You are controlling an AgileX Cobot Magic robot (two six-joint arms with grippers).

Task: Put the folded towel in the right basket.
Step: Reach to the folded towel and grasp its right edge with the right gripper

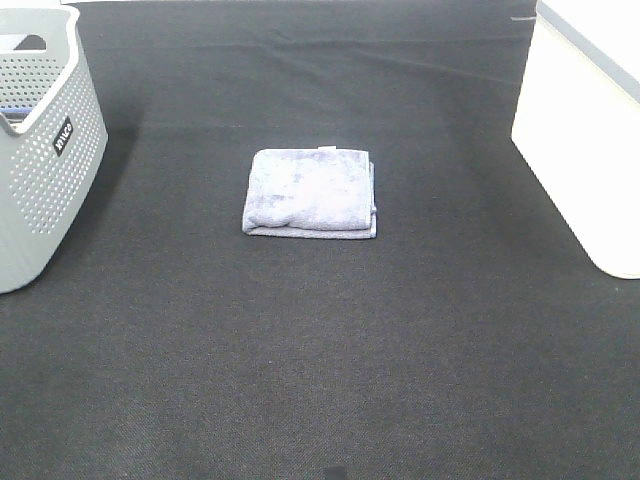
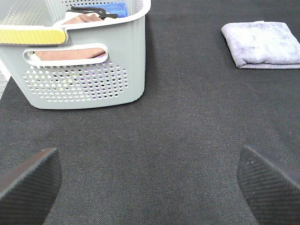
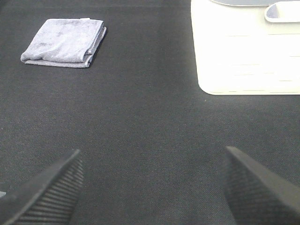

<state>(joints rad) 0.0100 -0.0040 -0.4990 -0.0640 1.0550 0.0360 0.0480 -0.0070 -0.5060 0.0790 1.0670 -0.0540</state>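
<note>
A folded grey-lilac towel (image 1: 311,193) lies flat on the black mat in the middle of the table. It also shows in the left wrist view (image 2: 262,44) and in the right wrist view (image 3: 63,42). The white right basket (image 1: 590,120) stands at the right edge; its wall shows in the right wrist view (image 3: 243,51). Neither gripper shows in the exterior high view. My left gripper (image 2: 150,183) is open and empty, well short of the towel. My right gripper (image 3: 152,185) is open and empty, also far from the towel.
A grey perforated basket (image 1: 45,160) stands at the left edge; the left wrist view (image 2: 79,61) shows cloths and a dark object inside it. The black mat (image 1: 320,380) covers the whole table.
</note>
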